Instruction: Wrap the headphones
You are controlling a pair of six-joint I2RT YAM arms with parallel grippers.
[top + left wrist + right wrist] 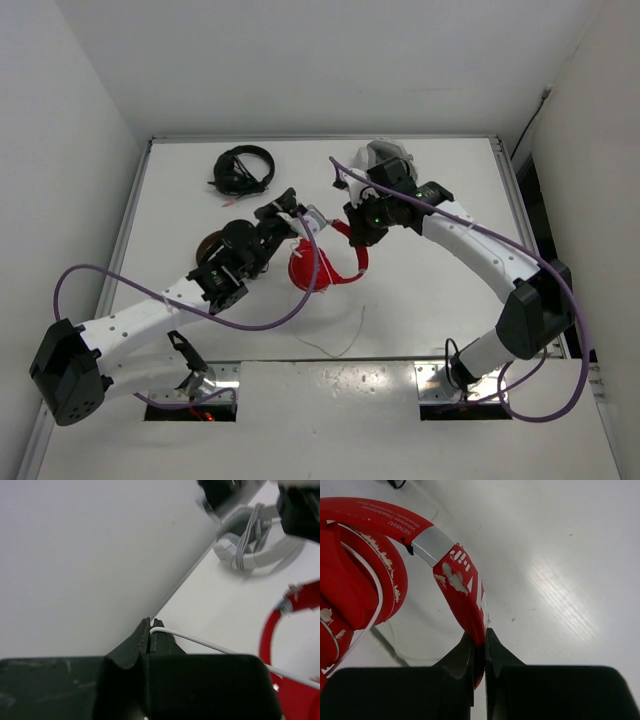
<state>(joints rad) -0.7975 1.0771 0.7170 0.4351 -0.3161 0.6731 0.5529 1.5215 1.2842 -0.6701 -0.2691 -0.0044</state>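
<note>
Pinching the band of the red headphones (375, 517) between its two closed fingers, the right hand (480, 636) holds them at the worn stretch just below the silver slider. From the fingertips the band arches up and away toward the stacked red earcups at that hand's left in its wrist view. From above, the right hand (358, 232) sits at the upper end of the band. The red headphones (305, 270) curve down and to the left of it, so that an earcup lies over the white surface (420, 300) between the two hands; whether it touches cannot be told. The left hand (150, 628) is closed as well, its fingertips nipping the thin white cable (200, 641), which leaves the tips and runs out to that hand's right toward the red band. In the overhead view the left hand (295, 208) is just beside the right hand, on the far side of the earcup, and the cable drops from it across the red cup. A loose thin length trails on the surface nearer the arm bases. Beyond the right hand, near the back edge, lie grey-white headphones (385, 155). Black headphones (243, 168) sit well apart behind the left hand, and a brown pair (212, 245) shows partly under the left arm
</note>
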